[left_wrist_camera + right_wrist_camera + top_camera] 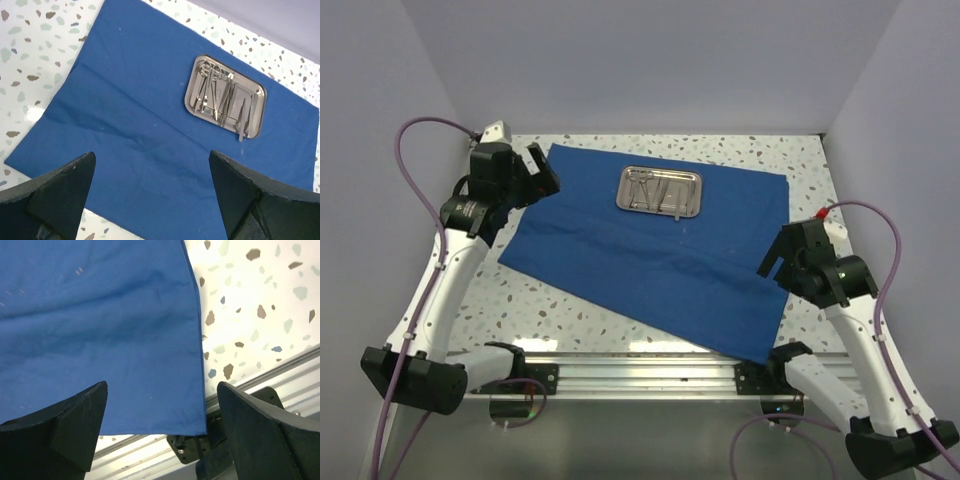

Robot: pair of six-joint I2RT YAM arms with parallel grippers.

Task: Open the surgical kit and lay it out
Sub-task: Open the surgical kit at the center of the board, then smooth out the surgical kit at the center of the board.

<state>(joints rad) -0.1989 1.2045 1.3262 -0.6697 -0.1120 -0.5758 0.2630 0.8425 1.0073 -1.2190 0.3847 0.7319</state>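
The royal-blue cloth wrap [660, 250] lies spread flat on the speckled table, its near right corner hanging over the front rail. A shiny steel tray [661, 190] sits on its far part, holding slim steel instruments [220, 95]; one tweezer tip sticks out over the tray's rim. My left gripper [542, 172] is open and empty, raised over the cloth's left edge [45, 125]. My right gripper [772, 262] is open and empty, raised over the cloth's near right corner [195, 425].
An aluminium rail [640, 365] with black brackets [192, 445] runs along the table's near edge. White walls close the back and sides. Bare speckled tabletop [560, 310] shows left of and in front of the cloth, and at the far right [810, 180].
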